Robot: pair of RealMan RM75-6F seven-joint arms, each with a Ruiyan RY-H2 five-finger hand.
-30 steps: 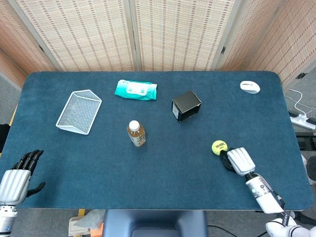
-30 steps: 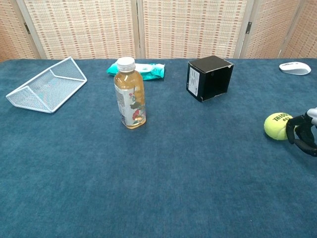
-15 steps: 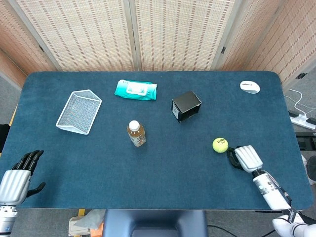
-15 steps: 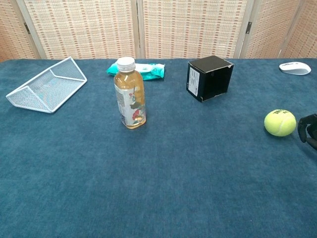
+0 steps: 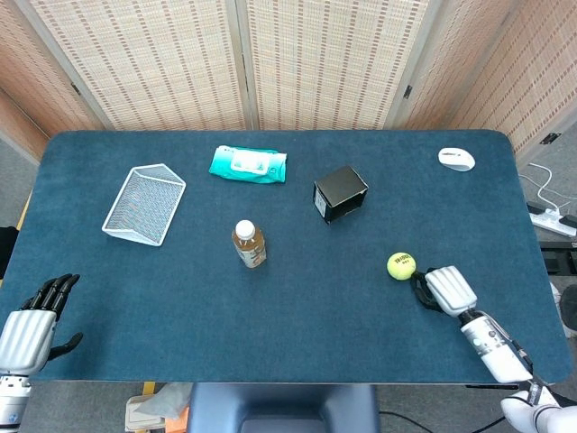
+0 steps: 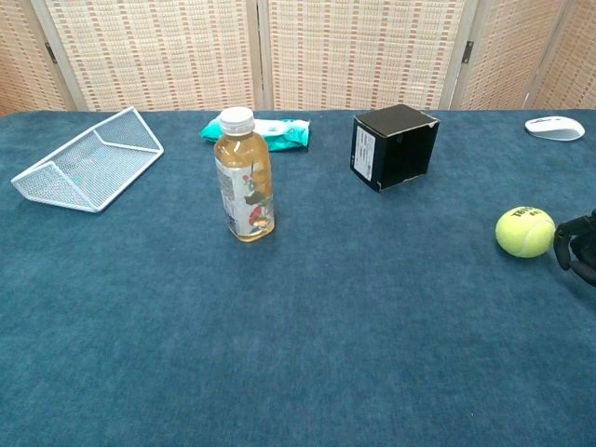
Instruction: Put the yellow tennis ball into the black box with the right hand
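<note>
Ball [image 5: 401, 265] could roll off toward 9 o'clock if right hand [image 5: 448, 290], fingers seemingly apart and empty, nudges it.

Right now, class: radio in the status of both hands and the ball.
Right hand empty beside tennis ball. Left hand open, idle at table edge. Ball's path unobstructed.

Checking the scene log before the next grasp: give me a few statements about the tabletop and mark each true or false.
1. The tennis ball lies just beside the right robot hand. True.
2. The bottle lies on its side. False: it stands upright, cap on.
3. The wire basket holds the wipes pack. False: the pack lies apart on the table.
4. The black box sits between the pack and the white mouse. True.
</note>
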